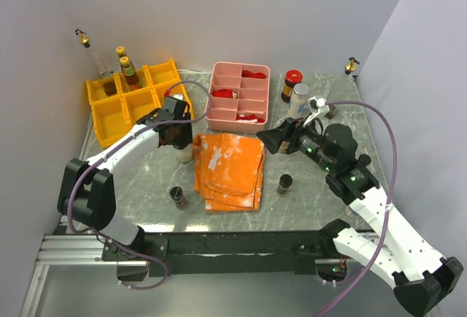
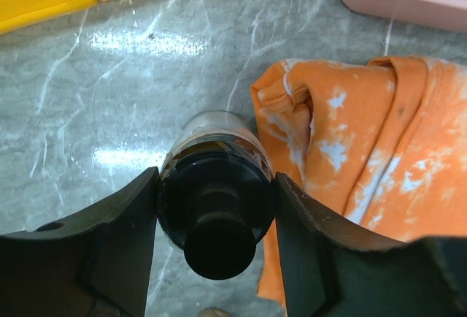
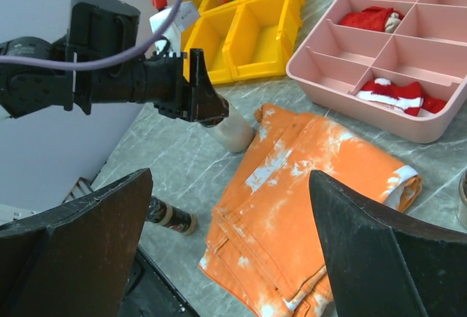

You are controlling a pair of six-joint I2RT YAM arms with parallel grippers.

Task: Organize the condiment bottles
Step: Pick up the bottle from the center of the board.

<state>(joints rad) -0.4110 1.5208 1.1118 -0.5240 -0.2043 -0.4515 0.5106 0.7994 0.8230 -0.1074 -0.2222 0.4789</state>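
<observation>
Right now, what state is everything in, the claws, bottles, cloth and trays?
Left gripper: shut on the black-capped bottle.
Black-capped bottle: capped, gripped at the top.
Right gripper: open, empty.
Orange cloth: folded, lying flat.
Red-capped jar: upright, capped.
Silver-capped bottle: upright, capped.
Left small jar: upright, capped.
Right small jar: upright, capped.
Sauce bottles in yellow bins: upright, capped.
Pink tray: partly filled with red pieces.

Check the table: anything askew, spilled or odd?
Nothing spilled. The orange folded cloth sits crooked, layers fanned at its near edge, one corner rumpled next to the black-capped bottle the left gripper clamps.
</observation>
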